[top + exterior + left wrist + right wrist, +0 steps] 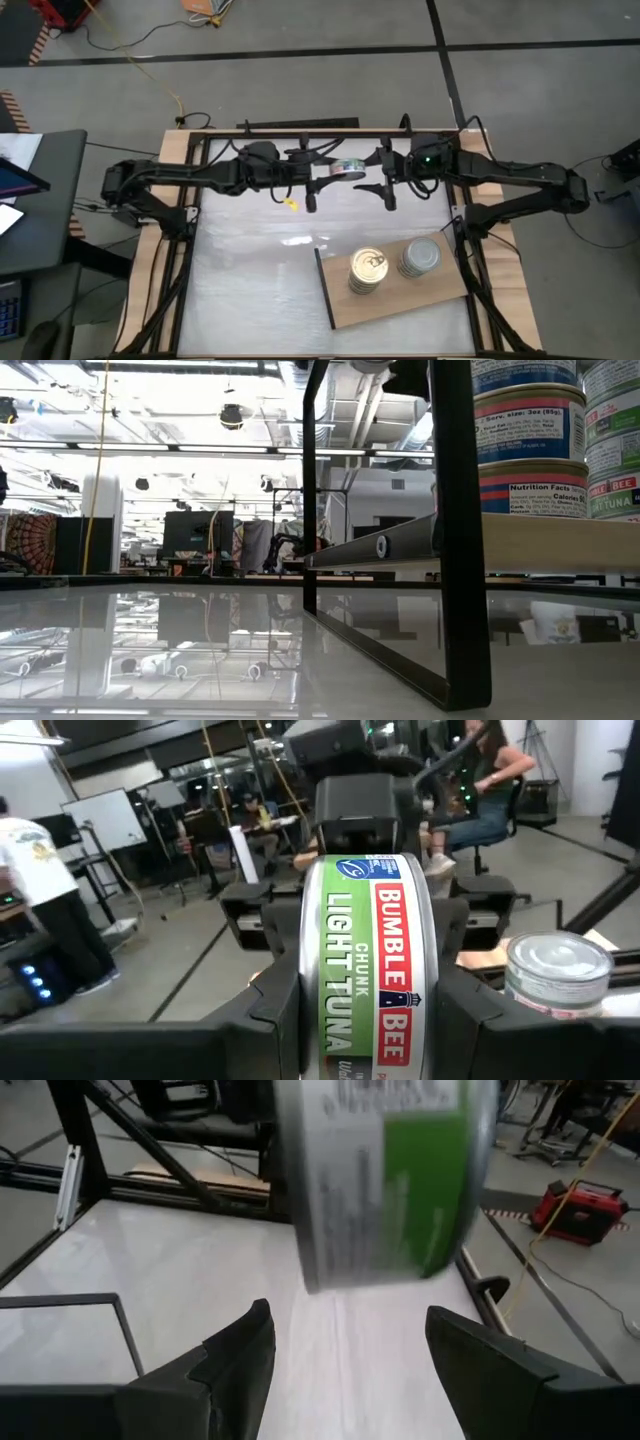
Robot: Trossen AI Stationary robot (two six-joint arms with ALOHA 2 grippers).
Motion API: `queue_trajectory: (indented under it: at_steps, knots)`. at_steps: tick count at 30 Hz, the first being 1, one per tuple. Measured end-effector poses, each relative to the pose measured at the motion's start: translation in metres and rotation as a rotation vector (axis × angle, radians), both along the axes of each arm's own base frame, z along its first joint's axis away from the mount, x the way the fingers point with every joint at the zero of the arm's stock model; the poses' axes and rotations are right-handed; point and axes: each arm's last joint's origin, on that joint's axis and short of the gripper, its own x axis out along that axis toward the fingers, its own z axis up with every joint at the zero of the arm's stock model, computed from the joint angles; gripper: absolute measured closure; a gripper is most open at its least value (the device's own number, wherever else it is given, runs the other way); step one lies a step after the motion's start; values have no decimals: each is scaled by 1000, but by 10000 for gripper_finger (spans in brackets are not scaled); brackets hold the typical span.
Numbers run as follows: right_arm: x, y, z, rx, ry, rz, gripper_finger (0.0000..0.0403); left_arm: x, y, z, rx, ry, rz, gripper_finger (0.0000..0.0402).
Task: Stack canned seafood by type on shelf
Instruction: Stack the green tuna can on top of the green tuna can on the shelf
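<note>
At twelve o'clock, the left claw [322, 170] pinches a green-labelled round tuna tin [348, 168]; the right claw [345, 1342], spread, is too low to straddle it squarely.

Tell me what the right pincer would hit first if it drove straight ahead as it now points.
Probably the tuna can held by the left pincer; the open right pincer faces it, though the gap's depth is unclear.

The high view looks straight down on the whole table [250, 260]. The low view sits at tabletop level, close beside the shelf [540, 540], facing the room. Each of the 2 wrist views looks forward along its arm; both share 1 can [368, 965] at very close range, also visible from above
</note>
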Motion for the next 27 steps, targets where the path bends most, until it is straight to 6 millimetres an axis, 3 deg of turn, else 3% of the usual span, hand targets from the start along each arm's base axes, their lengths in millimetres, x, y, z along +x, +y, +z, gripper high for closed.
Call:
queue_trajectory:
  at_steps: [16,19,23,27]
  knots:
    - [3,3,20,-32,-209,138,124,9,0,-8,16,10,-22,269]
    - [3,3,19,-30,-203,137,157,10,0,-10,-1,17,-23,269]
    - [3,3,19,-20,-194,125,247,10,0,-12,-29,31,-13,269]
    - [3,3,17,1,-183,125,247,9,0,-13,-58,40,18,261]
